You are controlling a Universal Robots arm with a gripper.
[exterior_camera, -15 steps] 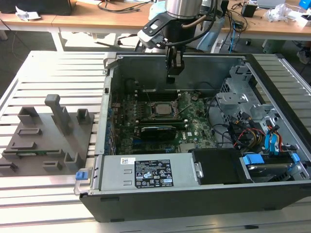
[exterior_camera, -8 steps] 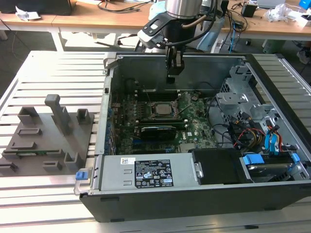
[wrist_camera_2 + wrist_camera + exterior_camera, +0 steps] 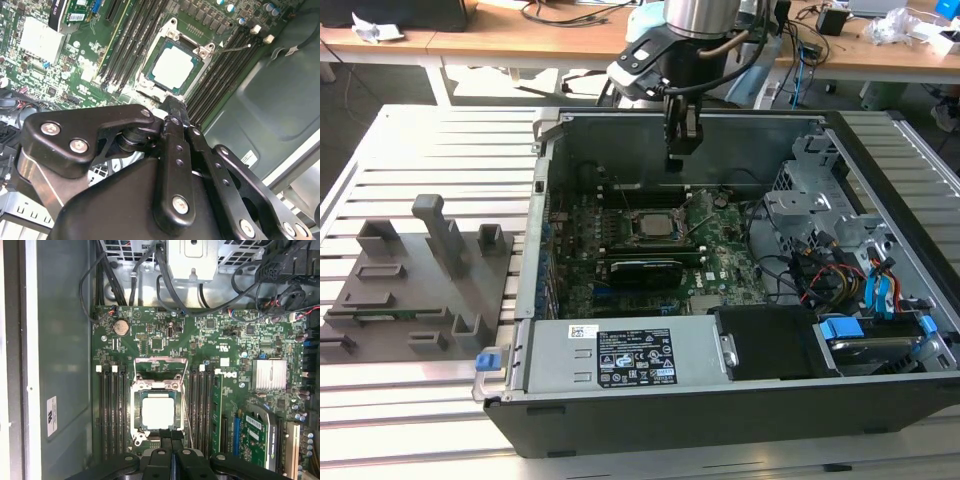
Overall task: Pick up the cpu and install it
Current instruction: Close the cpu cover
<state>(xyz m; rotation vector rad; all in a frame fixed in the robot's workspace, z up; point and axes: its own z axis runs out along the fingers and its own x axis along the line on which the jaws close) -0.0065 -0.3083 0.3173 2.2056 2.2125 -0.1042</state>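
Note:
The cpu (image 3: 157, 412) is a small square chip with a pale shiny top. It lies flat in the silver socket frame (image 3: 136, 390) on the green motherboard (image 3: 235, 340), inside the open computer case (image 3: 720, 405). The same cpu (image 3: 172, 69) shows in the second wrist view and in the exterior view (image 3: 655, 222). My gripper (image 3: 682, 152) hangs above the board, a little behind the socket, apart from the chip. Its black fingers (image 3: 165, 437) are shut together with nothing between them. The socket's metal bracket (image 3: 159, 367) stands flipped up beside the chip.
A grey plastic fixture tray (image 3: 415, 285) with upright pegs lies on the slatted table at the exterior view's left. Memory slots (image 3: 112, 410) flank the socket. Drive cage and cables (image 3: 840, 270) fill the case at the exterior view's right. A power supply (image 3: 620, 355) sits along the near wall.

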